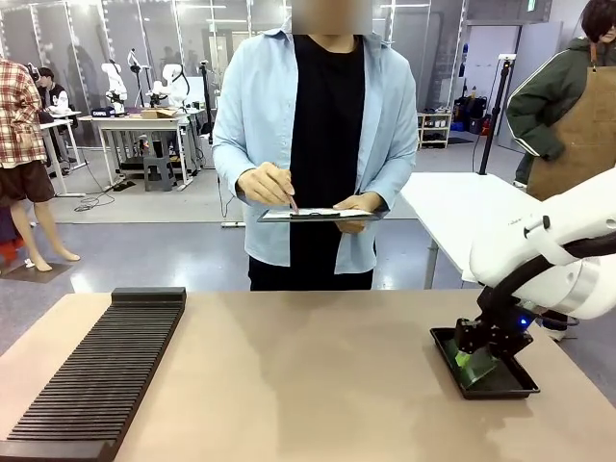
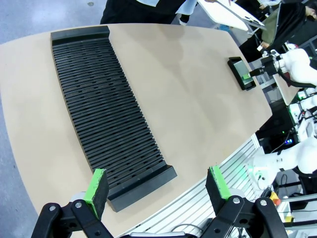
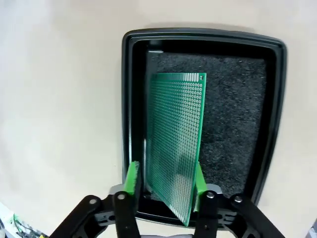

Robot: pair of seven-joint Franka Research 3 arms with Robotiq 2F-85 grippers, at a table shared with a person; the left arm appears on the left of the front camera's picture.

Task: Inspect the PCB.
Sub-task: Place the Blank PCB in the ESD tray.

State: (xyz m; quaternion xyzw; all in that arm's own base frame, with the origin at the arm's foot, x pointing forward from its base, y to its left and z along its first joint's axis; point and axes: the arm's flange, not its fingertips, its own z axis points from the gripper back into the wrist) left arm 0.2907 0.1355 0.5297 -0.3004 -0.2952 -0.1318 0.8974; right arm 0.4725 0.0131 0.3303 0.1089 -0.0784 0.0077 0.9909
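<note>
The right gripper (image 3: 165,184) hangs low over the near end of the black tray (image 3: 130,99). Its green pads (image 3: 132,179) stand on either side of the PCB (image 3: 178,139); from the wrist view I cannot tell whether they press the board or have let it go. The PCB lies inside the black tray on the dark foam lining, tilted, its near edge between the pads and its far edge reaching toward the tray's far end. In the front view the PCB (image 1: 472,363) shows as a green patch under the right gripper (image 1: 478,358) in the black tray (image 1: 500,389).

The left gripper (image 2: 157,187) hovers high, well apart from the black tray, its fingers spread wide with nothing between them. Below it lies a long black slotted rack (image 2: 104,114).

The tan table (image 1: 308,375) carries the rack far to the left of the black tray. Beyond the tray, across the table, a person (image 1: 318,144) holds a clipboard (image 1: 318,215) and a pen to its paper.
</note>
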